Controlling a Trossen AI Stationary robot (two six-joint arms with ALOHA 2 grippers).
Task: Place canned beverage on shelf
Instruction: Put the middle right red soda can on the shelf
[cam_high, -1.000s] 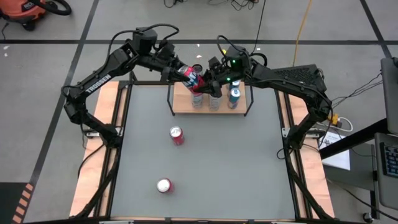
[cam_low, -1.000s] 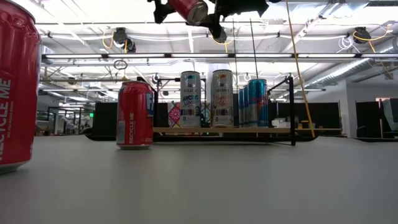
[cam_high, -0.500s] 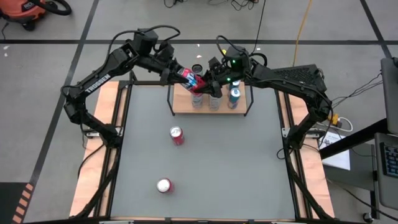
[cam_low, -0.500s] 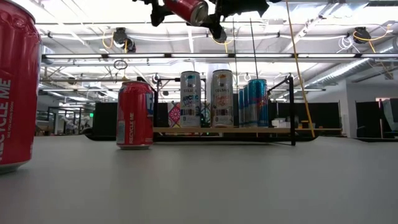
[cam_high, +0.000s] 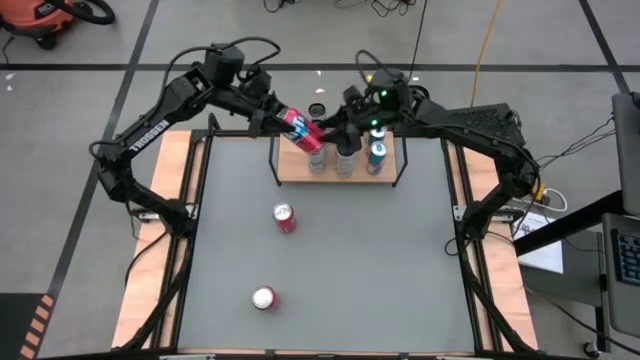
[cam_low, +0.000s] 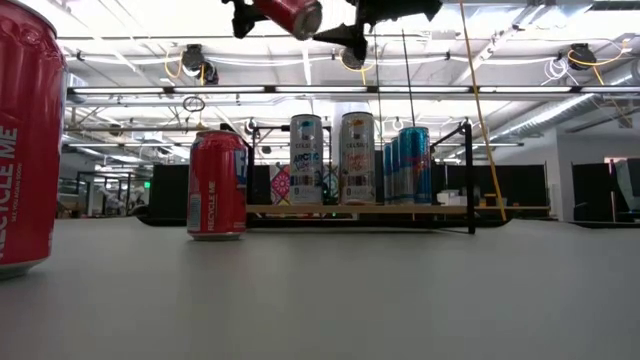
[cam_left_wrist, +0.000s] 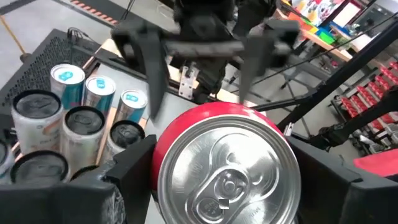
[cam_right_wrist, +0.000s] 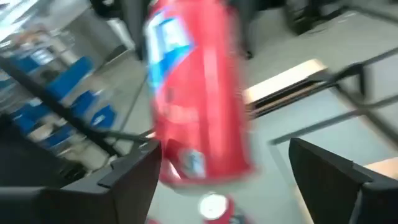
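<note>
A red canned beverage (cam_high: 300, 127) hangs high over the left end of the shelf (cam_high: 300, 175), lying almost level. My left gripper (cam_high: 287, 121) is shut on it, coming from the table's far left. My right gripper (cam_high: 331, 128) is open just to the can's right. In the right wrist view its fingers (cam_right_wrist: 134, 171) stand on either side of the can (cam_right_wrist: 196, 106) with a gap on each side. The light-wood shelf (cam_low: 430, 210) holds several upright cans (cam_low: 358, 158) on its board. My left gripper pinches the can between its two fingers (cam_left_wrist: 134, 168) on opposite sides of the red wall (cam_left_wrist: 163, 152), at the end with the pull-tab lid. The fingers run along the can, nearly level. The can is lifted clear, lid end toward the wrist and other end (cam_low: 305, 20) pointing right.
Two more red cans stand on the grey tabletop, one mid-table (cam_high: 285, 217) and one toward the near edge (cam_high: 263, 298). Thin black rod frames (cam_high: 274, 160) rise at both ends of the shelf. The shelf board is bare at its left part.
My right gripper has opened, let go of the can and still has it between its fingers. My left gripper keeps the can and has carried it a little toward the table's left edge, still high over the shelf.
</note>
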